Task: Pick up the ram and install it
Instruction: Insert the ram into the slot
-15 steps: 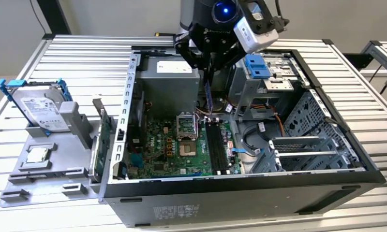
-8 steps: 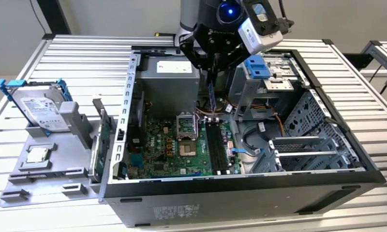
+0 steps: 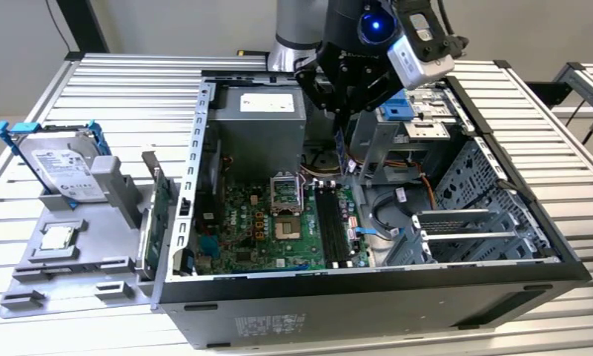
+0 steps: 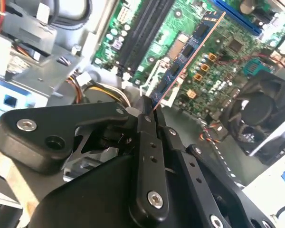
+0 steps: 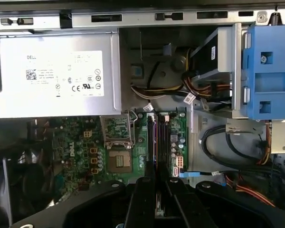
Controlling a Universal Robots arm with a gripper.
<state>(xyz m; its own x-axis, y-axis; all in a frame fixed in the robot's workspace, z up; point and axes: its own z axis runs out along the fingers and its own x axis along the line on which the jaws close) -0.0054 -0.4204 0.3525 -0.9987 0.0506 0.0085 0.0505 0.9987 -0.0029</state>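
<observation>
The ram (image 4: pixel 190 59) is a slim dark blue board seen edge-on, and my gripper (image 4: pixel 151 111) is shut on its near end. In the exterior view my gripper (image 3: pixel 342 119) hangs inside the open computer case (image 3: pixel 376 297), with the ram (image 3: pixel 342 141) pointing down as a thin strip. It is above the black motherboard slots (image 3: pixel 328 222) and apart from them. In the first wrist view the ram (image 5: pixel 156 156) runs as a thin line from between my gripper's (image 5: pixel 156 190) fingers, lined up over the slots (image 5: pixel 162 135).
A silver power supply (image 3: pixel 262 111) fills the case's back, and a metal drive cage (image 3: pixel 415 141) with a blue bracket stands close beside my gripper. On the exterior view's left, a grey holder (image 3: pixel 79 259) carries a hard drive (image 3: pixel 64 167), a small square chip (image 3: pixel 57 237) and a green board (image 3: pixel 158 222).
</observation>
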